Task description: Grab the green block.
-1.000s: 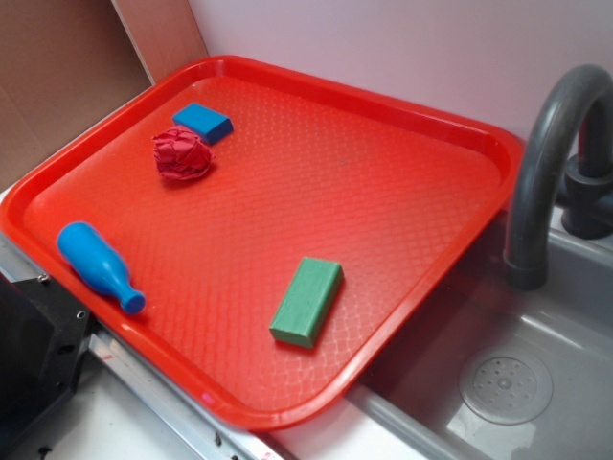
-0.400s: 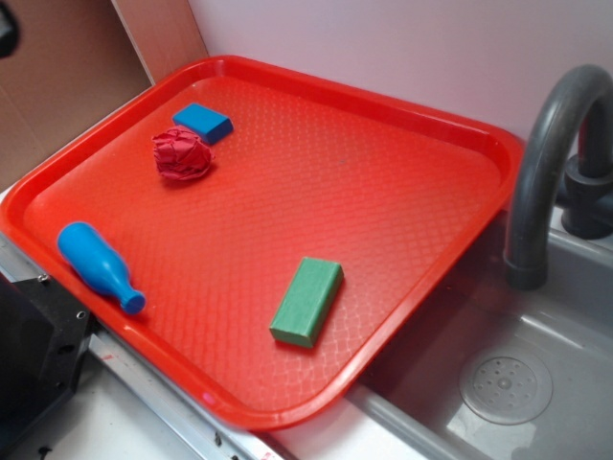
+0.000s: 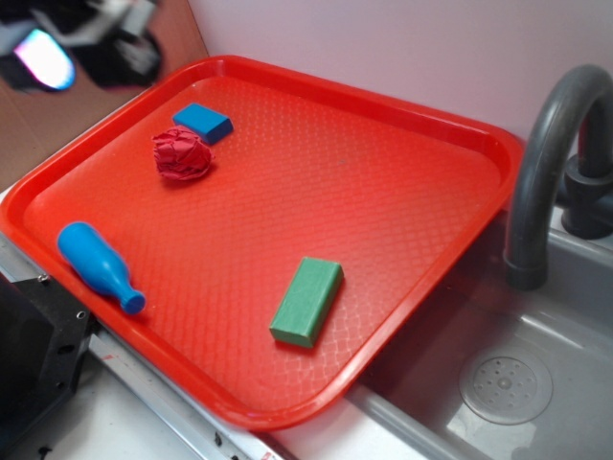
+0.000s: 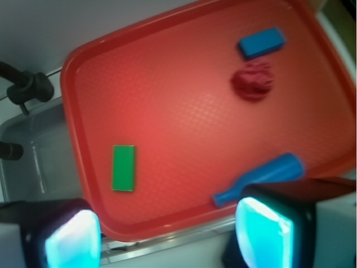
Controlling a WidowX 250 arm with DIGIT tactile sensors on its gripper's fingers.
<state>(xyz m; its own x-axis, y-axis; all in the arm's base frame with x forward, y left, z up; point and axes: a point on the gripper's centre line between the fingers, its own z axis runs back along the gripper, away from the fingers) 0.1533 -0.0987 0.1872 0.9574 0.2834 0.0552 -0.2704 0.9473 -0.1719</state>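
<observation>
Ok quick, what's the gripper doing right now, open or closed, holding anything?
Gripper: open, holding nothing, high above the tray; green block untouched.

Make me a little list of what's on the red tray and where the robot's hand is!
tray: red tray, partly overhanging the grey sink
green block: green block lies flat near the tray's front edge, nothing touching it
blue block: blue block near the far left corner
red lump: crumpled red lump right beside the blue block
blue bottle: blue bottle lying on its side at the left edge
gripper: gripper open, empty, high above the tray
faucet: grey faucet to the right
</observation>
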